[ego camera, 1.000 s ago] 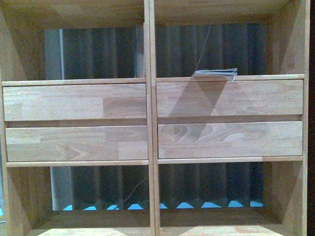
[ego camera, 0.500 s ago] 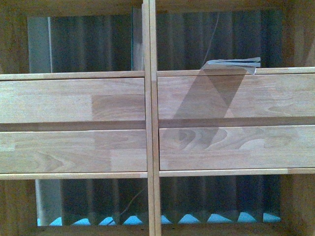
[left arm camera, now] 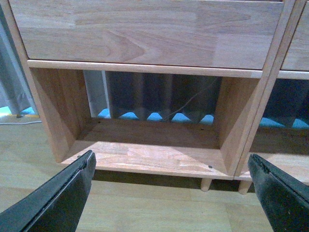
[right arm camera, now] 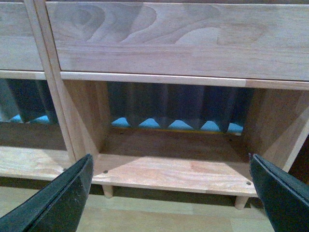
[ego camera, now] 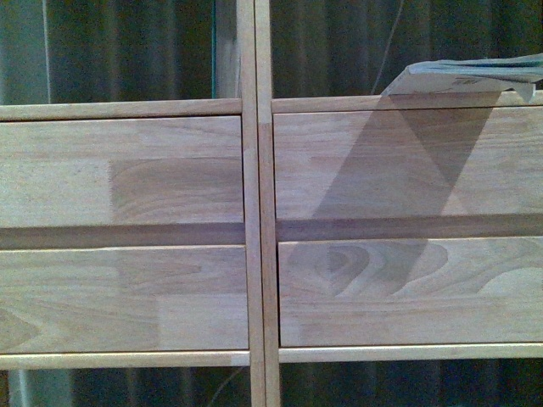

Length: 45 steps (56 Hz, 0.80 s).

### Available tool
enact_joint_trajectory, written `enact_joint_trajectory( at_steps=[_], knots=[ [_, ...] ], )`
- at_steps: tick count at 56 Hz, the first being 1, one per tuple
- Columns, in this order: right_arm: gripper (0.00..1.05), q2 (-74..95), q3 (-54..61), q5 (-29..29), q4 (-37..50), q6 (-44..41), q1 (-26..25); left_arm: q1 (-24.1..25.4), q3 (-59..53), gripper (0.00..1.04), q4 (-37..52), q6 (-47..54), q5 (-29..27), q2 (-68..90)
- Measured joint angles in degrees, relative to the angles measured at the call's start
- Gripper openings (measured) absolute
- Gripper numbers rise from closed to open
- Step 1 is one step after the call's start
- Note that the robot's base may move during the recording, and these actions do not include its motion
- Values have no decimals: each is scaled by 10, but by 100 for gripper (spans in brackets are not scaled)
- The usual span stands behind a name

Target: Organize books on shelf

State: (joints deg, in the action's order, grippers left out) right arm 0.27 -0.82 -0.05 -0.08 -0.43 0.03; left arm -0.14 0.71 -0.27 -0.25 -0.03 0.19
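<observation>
Locate the thin paperback (ego camera: 471, 78) in the upper right compartment of the shelf (ego camera: 257, 254): lying flat on the board directly above the upper right drawer front (ego camera: 407, 165), apparently overhanging the board lip a little and casting a slanted shadow down both right drawer fronts. Treat the flat pose as unsorted, being laid down rather than stood on edge. Note limp, slightly curled paper covers, pale grey-white in this light; expect flexing under a one-sided grip. Note also a narrow upright teal-edged panel (ego camera: 222, 51) against the central divider in the upper left compartment, possibly the taller book; too dim to confirm. Identify the shelf as light natural wood in jointed staves, smooth and matt, with plain handle-less drawer fronts, square edges and short round peg legs (left arm camera: 206, 183). See a dark pleated curtain (ego camera: 339, 42) behind the open compartments. Find the left fingers (left arm camera: 63, 193) spread wide apart, holding nothing, aimed at the bottom left compartment above a pale plank floor (left arm camera: 145, 212); find the right fingers (right arm camera: 58, 193) likewise wide apart and empty, facing the bottom right compartment. Read both sets, black, tapered and matt, as well below the paperback and nowhere near a grasp.
</observation>
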Motion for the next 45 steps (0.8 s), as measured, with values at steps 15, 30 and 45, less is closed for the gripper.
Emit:
enact_joint_trajectory(
  at_steps=[15,30,45],
  knots=[
    [98,0,0,0,0,0,0,0,0,97,0,0,0,0],
    [98,0,0,0,0,0,0,0,0,97,0,0,0,0],
    [98,0,0,0,0,2,0,0,0,97,0,0,0,0]
  ],
)
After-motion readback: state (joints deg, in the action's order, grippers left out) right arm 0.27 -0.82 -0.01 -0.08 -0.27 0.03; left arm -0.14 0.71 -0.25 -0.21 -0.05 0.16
